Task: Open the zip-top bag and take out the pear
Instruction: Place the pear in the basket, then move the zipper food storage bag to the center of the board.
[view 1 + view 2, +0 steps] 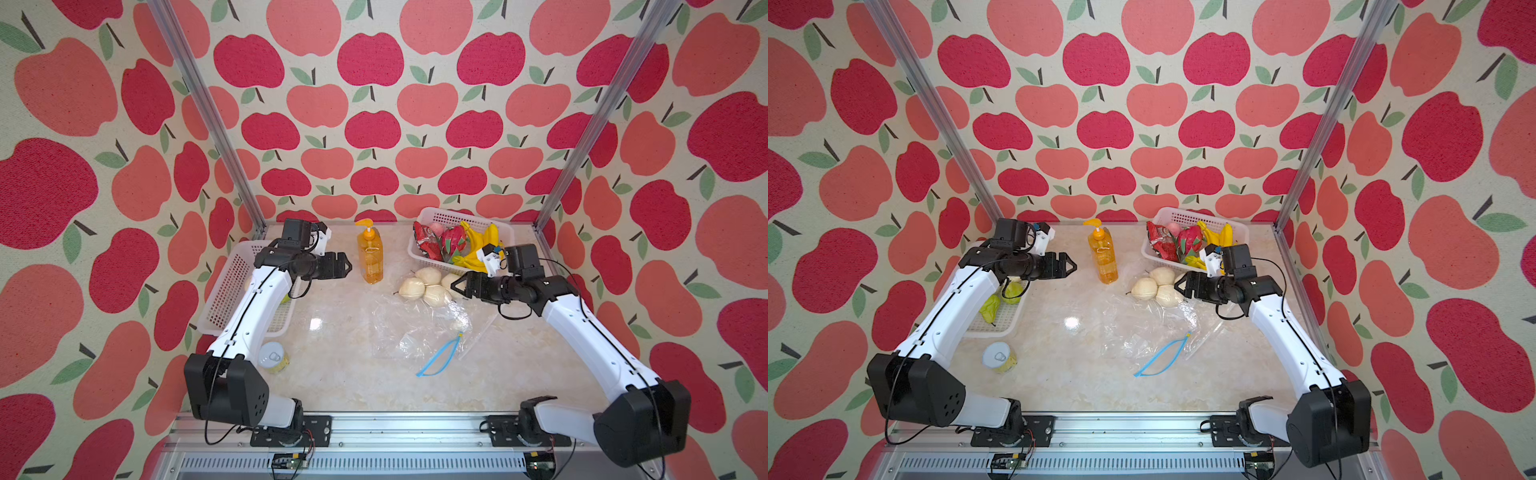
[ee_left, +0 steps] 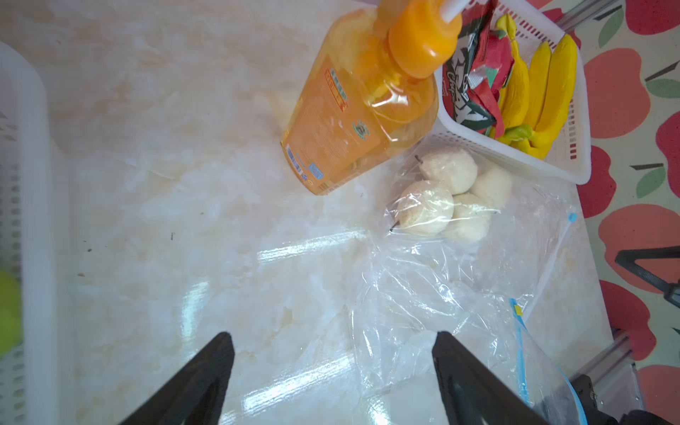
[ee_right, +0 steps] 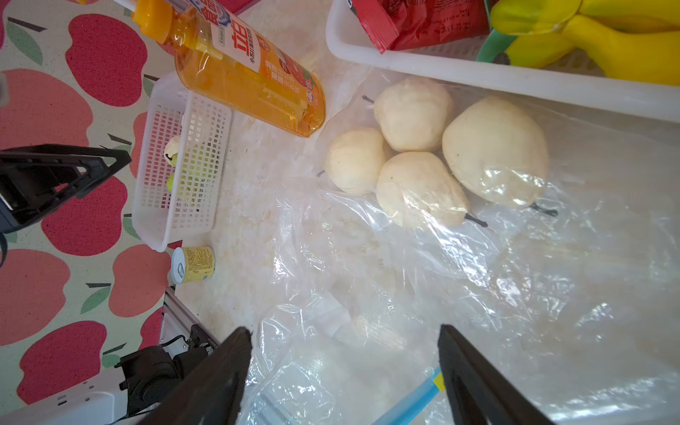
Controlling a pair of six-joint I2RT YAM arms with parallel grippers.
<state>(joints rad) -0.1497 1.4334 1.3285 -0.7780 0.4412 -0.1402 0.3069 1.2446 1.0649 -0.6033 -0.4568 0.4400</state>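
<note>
The pears (image 1: 424, 286) lie bunched at the far, closed end of the zip-top bag (image 1: 411, 332), whose gaping blue zip strip (image 1: 440, 359) faces the robot. The right hand (image 1: 455, 286), open and empty, hovers just beside them. The left hand (image 1: 347, 266), also open, hangs well apart, to the left of the soap bottle (image 1: 371, 257). The counter (image 1: 332, 382) is glossy, and a basket (image 1: 446, 217) crowds close behind the pears.

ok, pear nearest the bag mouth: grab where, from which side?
Grip the pear across its wide belly, probably entering low through the parted blue zip of the bag: film covers it above, its stem end faces the mouth, other pears crowd behind.
</note>
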